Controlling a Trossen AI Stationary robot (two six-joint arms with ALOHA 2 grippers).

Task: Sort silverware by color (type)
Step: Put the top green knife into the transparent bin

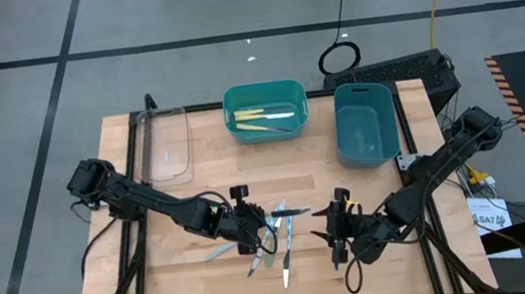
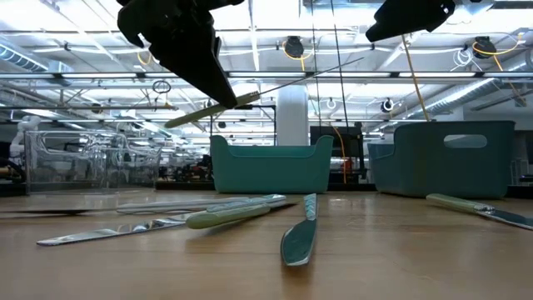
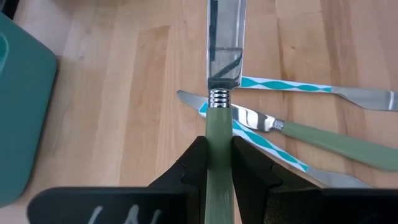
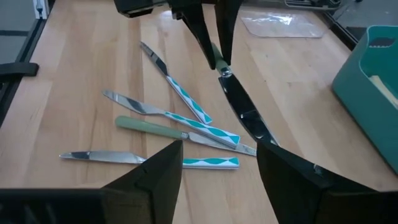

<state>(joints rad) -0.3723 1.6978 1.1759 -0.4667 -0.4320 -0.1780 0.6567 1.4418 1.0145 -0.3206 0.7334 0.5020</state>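
Left wrist view: green-handled knife (image 3: pixel 219 155) between left gripper (image 3: pixel 217 163) jaws, above table.

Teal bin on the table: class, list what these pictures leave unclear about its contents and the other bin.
- Teal bin: high view shows pale utensils too small to count or type; low view, its wall hides them.
- Blue bin: low view wall hides its inside.
- Left claw: green-handled knife, handle end hidden.
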